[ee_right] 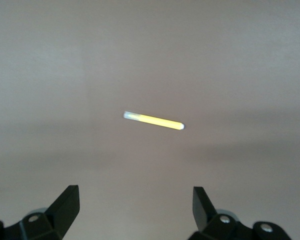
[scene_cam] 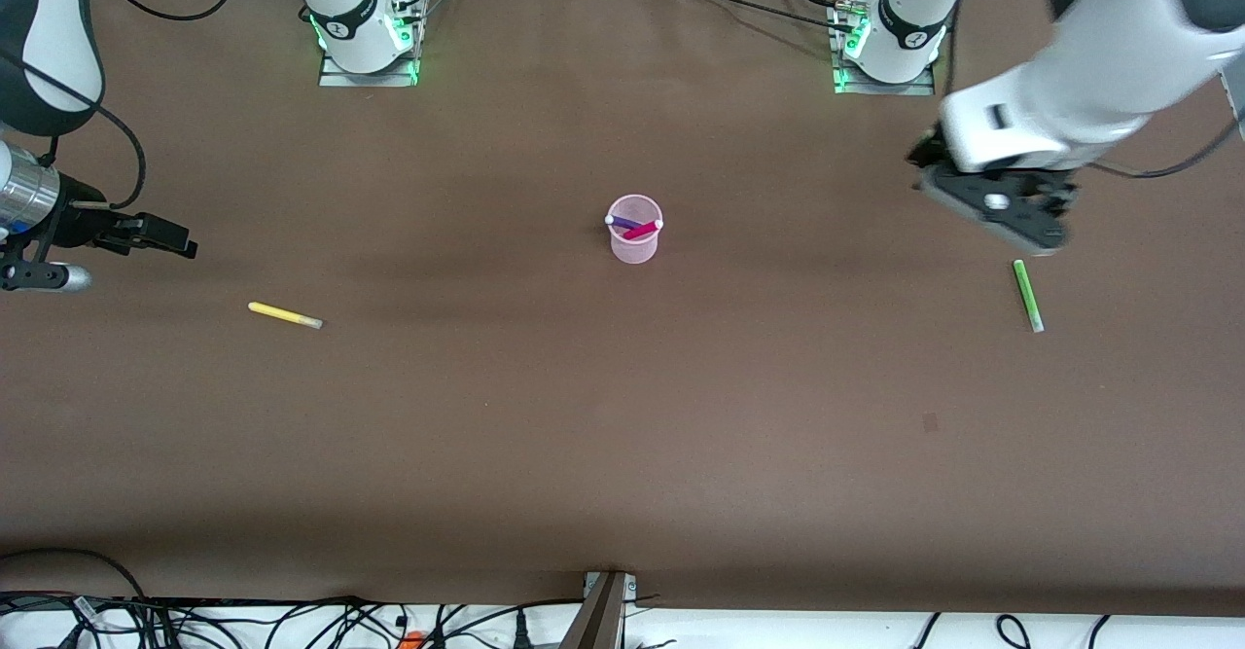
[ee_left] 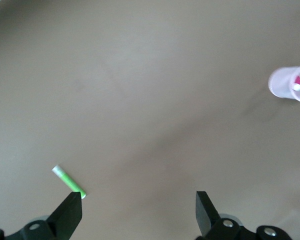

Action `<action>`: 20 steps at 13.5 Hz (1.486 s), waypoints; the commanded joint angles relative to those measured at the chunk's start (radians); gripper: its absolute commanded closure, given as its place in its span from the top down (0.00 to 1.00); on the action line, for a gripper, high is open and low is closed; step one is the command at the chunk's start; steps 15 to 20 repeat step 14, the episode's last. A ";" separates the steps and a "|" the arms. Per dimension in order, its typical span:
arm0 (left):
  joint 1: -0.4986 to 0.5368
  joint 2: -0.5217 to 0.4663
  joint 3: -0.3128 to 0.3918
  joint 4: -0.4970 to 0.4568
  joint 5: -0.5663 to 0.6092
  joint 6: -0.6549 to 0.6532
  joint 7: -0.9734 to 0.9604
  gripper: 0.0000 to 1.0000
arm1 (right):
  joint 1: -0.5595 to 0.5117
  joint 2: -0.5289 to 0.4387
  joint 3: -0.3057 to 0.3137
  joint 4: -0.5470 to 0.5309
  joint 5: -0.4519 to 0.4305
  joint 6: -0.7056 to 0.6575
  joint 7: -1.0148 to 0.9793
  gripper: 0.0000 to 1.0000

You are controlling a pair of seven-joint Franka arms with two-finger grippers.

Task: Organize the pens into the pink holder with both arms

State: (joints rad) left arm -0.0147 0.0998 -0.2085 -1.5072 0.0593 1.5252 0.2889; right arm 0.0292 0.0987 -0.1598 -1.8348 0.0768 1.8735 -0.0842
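The pink holder (scene_cam: 636, 231) stands upright at the table's middle with the purple pen (scene_cam: 622, 222) and the magenta pen (scene_cam: 642, 231) in it. The yellow pen (scene_cam: 284, 315) lies flat toward the right arm's end. The green pen (scene_cam: 1028, 296) lies flat toward the left arm's end. My left gripper (scene_cam: 1031, 231) is open and empty in the air, close to the green pen (ee_left: 69, 180), which passes under one fingertip (ee_left: 72, 205). The holder (ee_left: 285, 85) shows far off there. My right gripper (scene_cam: 180, 240) is open and empty, up over bare table beside the yellow pen (ee_right: 153, 120).
The two arm bases (scene_cam: 365, 36) (scene_cam: 890, 41) stand at the table's edge farthest from the front camera. Cables and a grey bracket (scene_cam: 603, 610) lie along the nearest edge. A small dark mark (scene_cam: 929, 422) is on the brown tabletop.
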 commanded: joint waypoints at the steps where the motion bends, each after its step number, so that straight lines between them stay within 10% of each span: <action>1: -0.062 -0.129 0.171 -0.126 -0.026 0.055 -0.005 1.00 | -0.109 -0.039 0.127 0.009 -0.017 -0.016 0.032 1.00; 5: -0.056 -0.166 0.231 -0.169 -0.027 0.110 -0.008 1.00 | -0.183 -0.060 0.238 0.063 -0.015 -0.017 0.027 1.00; 20: -0.047 -0.181 0.233 -0.159 -0.053 0.026 -0.220 1.00 | -0.180 -0.077 0.146 0.129 -0.014 -0.151 0.005 1.00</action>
